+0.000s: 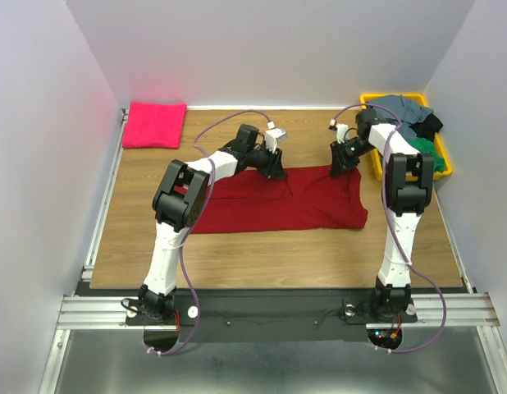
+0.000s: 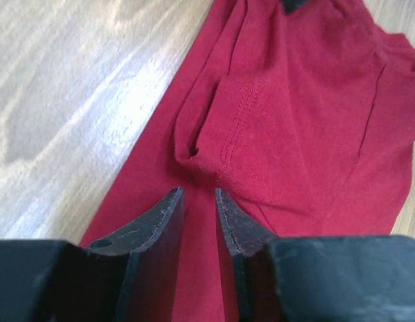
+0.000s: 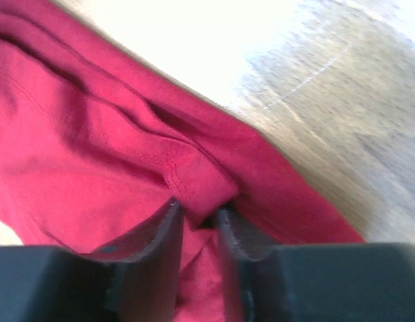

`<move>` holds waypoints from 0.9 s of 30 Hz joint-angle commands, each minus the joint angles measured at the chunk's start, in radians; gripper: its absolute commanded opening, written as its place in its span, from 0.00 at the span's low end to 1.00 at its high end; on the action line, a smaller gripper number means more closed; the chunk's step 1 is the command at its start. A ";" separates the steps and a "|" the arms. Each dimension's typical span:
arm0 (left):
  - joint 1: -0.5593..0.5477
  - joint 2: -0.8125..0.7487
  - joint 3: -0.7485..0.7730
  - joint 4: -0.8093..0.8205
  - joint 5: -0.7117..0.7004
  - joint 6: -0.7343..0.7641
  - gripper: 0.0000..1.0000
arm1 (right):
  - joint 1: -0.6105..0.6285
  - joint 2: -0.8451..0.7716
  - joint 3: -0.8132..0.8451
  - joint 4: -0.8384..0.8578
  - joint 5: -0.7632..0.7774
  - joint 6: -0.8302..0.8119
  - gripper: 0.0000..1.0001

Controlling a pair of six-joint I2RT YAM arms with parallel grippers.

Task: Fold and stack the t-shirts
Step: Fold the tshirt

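Observation:
The crimson-red t-shirt (image 1: 278,199) lies spread on the wooden table, folded into a long band. My left gripper (image 1: 276,168) is at its far edge near the middle. In the left wrist view the jaws (image 2: 199,191) stand nearly together with red cloth (image 2: 295,121) between them and a rolled fold just ahead of the tips. My right gripper (image 1: 342,164) is at the shirt's far right edge. In the right wrist view it (image 3: 197,208) pinches a raised fold of the red cloth (image 3: 93,147). A folded hot-pink t-shirt (image 1: 153,125) lies at the far left corner.
A yellow bin (image 1: 445,160) at the far right holds grey (image 1: 401,107), green (image 1: 427,152) and black (image 1: 430,125) shirts in a heap. White walls close in the table at the back and both sides. Bare wood (image 1: 262,242) shows in front of the red shirt.

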 commanded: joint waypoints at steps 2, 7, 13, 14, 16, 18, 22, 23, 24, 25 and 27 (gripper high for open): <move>0.018 -0.114 -0.032 0.033 0.010 -0.006 0.40 | -0.011 -0.071 0.013 0.032 0.019 0.006 0.42; 0.015 -0.126 -0.048 0.050 0.056 -0.020 0.42 | -0.011 -0.071 0.033 0.032 0.001 0.040 0.47; -0.005 -0.085 0.005 0.065 0.060 -0.050 0.43 | -0.011 -0.030 0.090 0.033 -0.050 0.089 0.46; -0.008 -0.080 0.011 0.067 0.060 -0.054 0.43 | -0.011 -0.020 0.108 0.033 -0.048 0.094 0.46; -0.014 -0.067 0.025 0.065 0.060 -0.058 0.43 | -0.011 0.004 0.123 0.033 -0.044 0.106 0.45; -0.016 -0.057 0.033 0.064 0.053 -0.058 0.43 | -0.011 0.018 0.143 0.033 -0.045 0.112 0.45; -0.017 -0.051 0.036 0.062 0.044 -0.058 0.43 | -0.011 0.033 0.153 0.035 -0.050 0.109 0.32; -0.019 -0.051 0.034 0.059 0.039 -0.058 0.43 | -0.011 0.036 0.153 0.035 -0.050 0.109 0.29; -0.017 -0.054 0.034 0.056 0.037 -0.052 0.43 | -0.011 0.037 0.149 0.033 -0.048 0.104 0.25; -0.016 -0.056 0.036 0.054 0.036 -0.051 0.43 | -0.011 0.035 0.145 0.033 -0.045 0.101 0.24; -0.019 -0.054 0.036 0.051 0.037 -0.054 0.44 | -0.011 0.029 0.137 0.032 -0.036 0.101 0.32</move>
